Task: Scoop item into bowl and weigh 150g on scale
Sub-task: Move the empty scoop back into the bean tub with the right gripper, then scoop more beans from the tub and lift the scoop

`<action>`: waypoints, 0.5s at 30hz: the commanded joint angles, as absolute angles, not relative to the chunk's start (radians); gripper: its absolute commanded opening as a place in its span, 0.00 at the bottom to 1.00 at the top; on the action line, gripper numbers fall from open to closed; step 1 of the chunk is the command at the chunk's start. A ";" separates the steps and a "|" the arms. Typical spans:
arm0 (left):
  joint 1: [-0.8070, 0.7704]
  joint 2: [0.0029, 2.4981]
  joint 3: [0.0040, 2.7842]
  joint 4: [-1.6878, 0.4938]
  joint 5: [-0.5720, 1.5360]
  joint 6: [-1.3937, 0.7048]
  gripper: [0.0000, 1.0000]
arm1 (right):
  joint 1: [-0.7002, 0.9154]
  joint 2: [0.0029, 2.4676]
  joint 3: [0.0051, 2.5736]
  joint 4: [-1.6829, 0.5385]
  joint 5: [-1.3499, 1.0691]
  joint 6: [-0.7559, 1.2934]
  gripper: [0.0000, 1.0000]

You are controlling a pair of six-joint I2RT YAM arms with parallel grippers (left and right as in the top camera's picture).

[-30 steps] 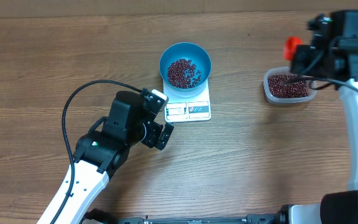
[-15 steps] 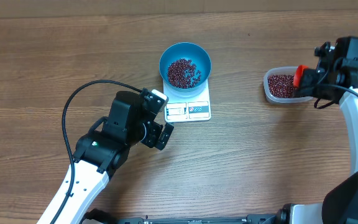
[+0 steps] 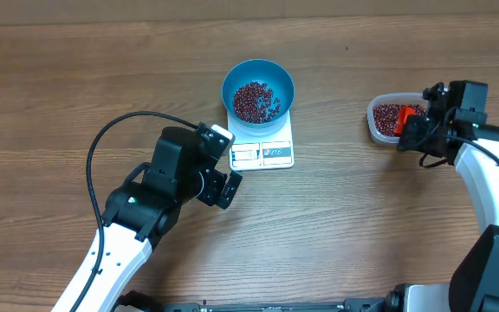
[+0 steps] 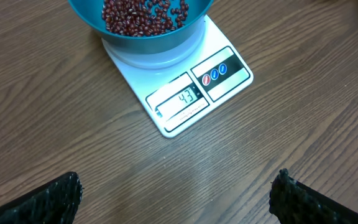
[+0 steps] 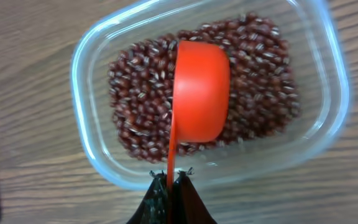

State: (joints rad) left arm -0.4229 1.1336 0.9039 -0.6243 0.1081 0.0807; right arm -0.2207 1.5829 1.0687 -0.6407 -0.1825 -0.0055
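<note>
above the tub (image 5: 78, 81), right fingers (image 5: 157, 202) pinch a scoop (image 5: 201, 90).

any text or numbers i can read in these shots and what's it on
"43", tilted, on the display of the white kitchen scale.
Button panel beside the display: three round red and blue symbols, too small to read.
Overhead view: the scale's markings are too small to read.
Blue bowl, clear tub, red scoop: no text visible.
</note>
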 commanded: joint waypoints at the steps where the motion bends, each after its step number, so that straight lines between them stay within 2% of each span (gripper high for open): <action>1: -0.419 1.139 0.899 -0.624 0.101 0.074 1.00 | -0.219 1.587 1.042 -0.617 -0.282 0.034 0.04; 15: -0.419 1.139 0.899 -0.624 0.101 0.074 0.99 | -0.235 1.665 1.039 -0.582 -0.438 0.187 0.04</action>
State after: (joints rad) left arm -0.4229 1.1336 0.9039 -0.6243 0.1081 0.0807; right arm -0.2253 1.6436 1.0515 -0.5865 -0.3611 0.1310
